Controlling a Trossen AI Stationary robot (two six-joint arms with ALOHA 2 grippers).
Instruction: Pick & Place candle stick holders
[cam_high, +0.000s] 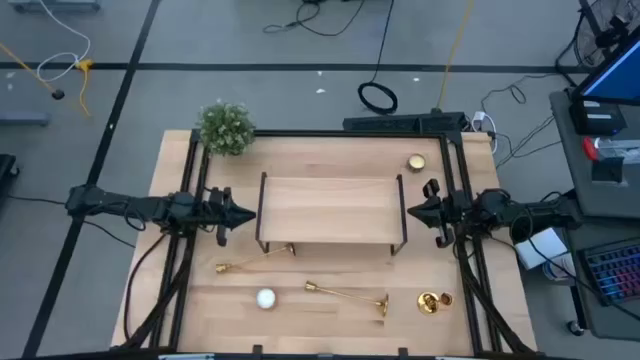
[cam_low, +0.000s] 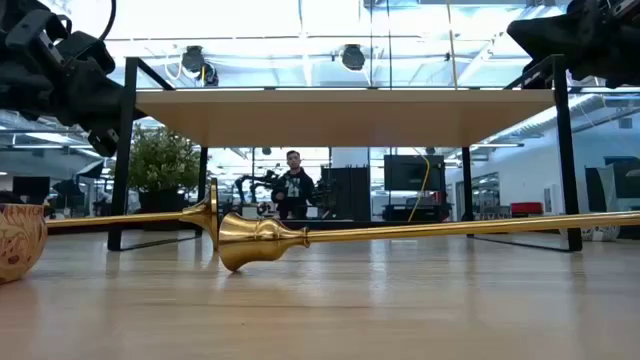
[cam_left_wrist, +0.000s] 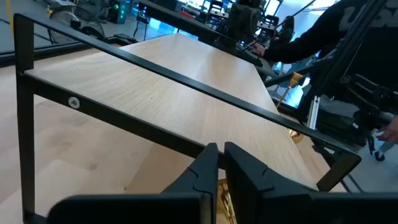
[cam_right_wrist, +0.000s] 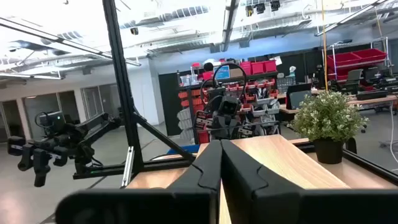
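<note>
Both claws are clenched on nothing, the left gripper (cam_high: 245, 214) and the right gripper (cam_high: 412, 211) hovering at either end of the wooden shelf (cam_high: 327, 205), while the candle stick holders (cam_high: 345, 294) are on the table in front of it, so no pick has begun and one arm must first open and descend.

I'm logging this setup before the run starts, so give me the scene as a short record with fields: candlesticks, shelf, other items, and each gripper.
candle stick holders: two lying flat on the table in front of the shelf, one on the left, one nearer the front; a third standing upright at the front right
shelf: wooden shelf, black wire frame, mid-table, top bare
other items: small round white object, potted plant
left gripper: shut, empty, left of shelf
right gripper: shut, empty, right of shelf
</note>
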